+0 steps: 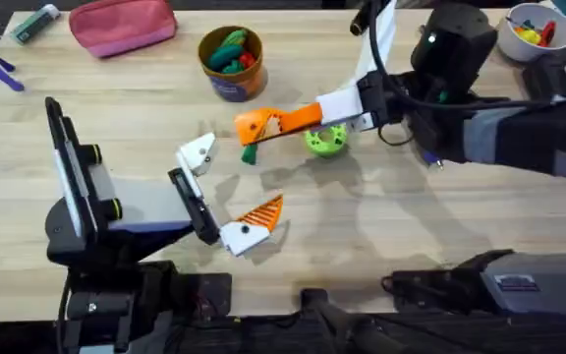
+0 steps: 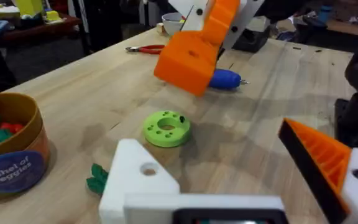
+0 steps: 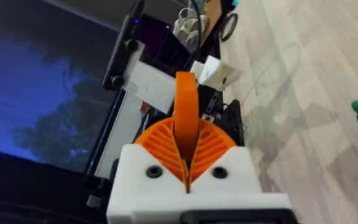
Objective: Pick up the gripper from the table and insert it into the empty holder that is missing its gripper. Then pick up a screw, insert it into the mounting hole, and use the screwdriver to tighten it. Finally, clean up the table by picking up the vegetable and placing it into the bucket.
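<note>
right gripper (image 1: pixel 254 126) clenched on small orange wedge-shaped plastic gripper (image 3: pixel 186 115), long axis 3–9 o'clock overhead | white plastic holder block (image 1: pixel 198 154) with dark hole, on left gripper (image 1: pixel 226 193), jaws spread, lies 8 o'clock of wedge, near

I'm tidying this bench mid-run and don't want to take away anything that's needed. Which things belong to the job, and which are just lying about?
Belong to the job:
gripper
holder
screwdriver
vegetable
bucket
green disc

Just lying about:
red pliers
pink pouch
white bowl
</note>
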You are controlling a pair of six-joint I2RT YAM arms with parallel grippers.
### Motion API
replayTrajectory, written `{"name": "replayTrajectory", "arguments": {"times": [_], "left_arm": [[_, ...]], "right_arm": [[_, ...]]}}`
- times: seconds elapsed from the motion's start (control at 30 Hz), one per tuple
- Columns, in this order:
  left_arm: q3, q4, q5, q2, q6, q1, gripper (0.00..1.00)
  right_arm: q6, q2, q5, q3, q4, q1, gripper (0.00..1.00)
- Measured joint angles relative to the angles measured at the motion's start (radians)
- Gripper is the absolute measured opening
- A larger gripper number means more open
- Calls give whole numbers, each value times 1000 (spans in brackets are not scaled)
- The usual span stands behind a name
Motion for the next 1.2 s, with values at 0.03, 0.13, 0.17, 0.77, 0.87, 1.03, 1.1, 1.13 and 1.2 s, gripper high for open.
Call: {"name": "replayTrajectory", "arguments": {"times": [0.03,0.13,0.17,0.77,0.87,1.03,1.1,1.13,1.2], "left_arm": [[0,0,0,0,0,0,985],[0,0,0,0,0,0,985],[0,0,0,0,0,0,985],[0,0,0,0,0,0,986],[0,0,0,0,0,0,985],[0,0,0,0,0,0,985],[0,0,0,0,0,0,985],[0,0,0,0,0,0,986],[0,0,0,0,0,0,985]], "right_arm": [[26,11,-11,0,56,0,12],[125,44,-41,0,236,0,12],[157,53,-48,0,268,0,12],[407,247,-115,0,291,17,12],[421,247,-116,0,292,31,12],[427,248,-117,19,291,56,12],[428,248,-118,30,291,63,12],[428,248,-117,35,291,64,12],[427,251,-114,44,293,67,12]]}}
